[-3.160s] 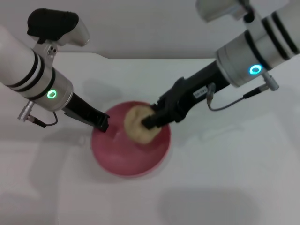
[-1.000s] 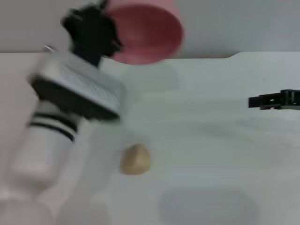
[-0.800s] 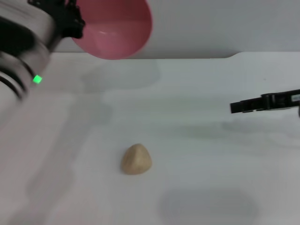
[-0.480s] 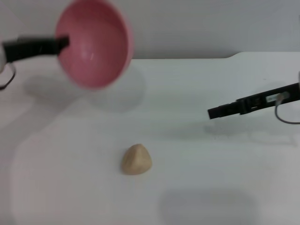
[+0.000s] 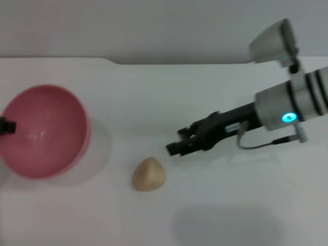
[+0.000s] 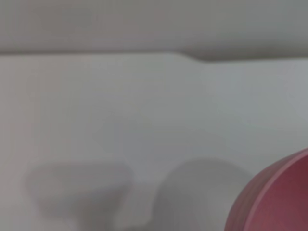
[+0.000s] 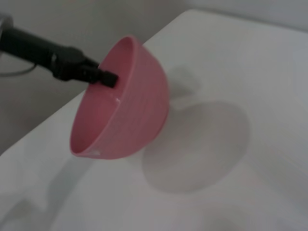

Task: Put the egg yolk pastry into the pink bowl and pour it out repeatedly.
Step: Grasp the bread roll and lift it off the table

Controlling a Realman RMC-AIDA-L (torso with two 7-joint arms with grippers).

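White table (image 5: pixel 205 92): one pastry (image 5: pixel 148 174), one bowl (image 5: pixel 43 130).

The pink bowl (image 5: pixel 43 130) appeared smooth, glossy plastic. The egg yolk pastry (image 5: pixel 148 174) looked matt and slightly lumpy, dough-like. The white table (image 5: pixel 215 205) presented a smooth, matt finish.

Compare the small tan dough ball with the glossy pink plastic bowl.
The small tan dough ball is matte and lumpy; the glossy pink plastic bowl is smooth and far wider. The ball lies free on the white table; the bowl is tilted, held at its rim by the left gripper. Both are rounded.
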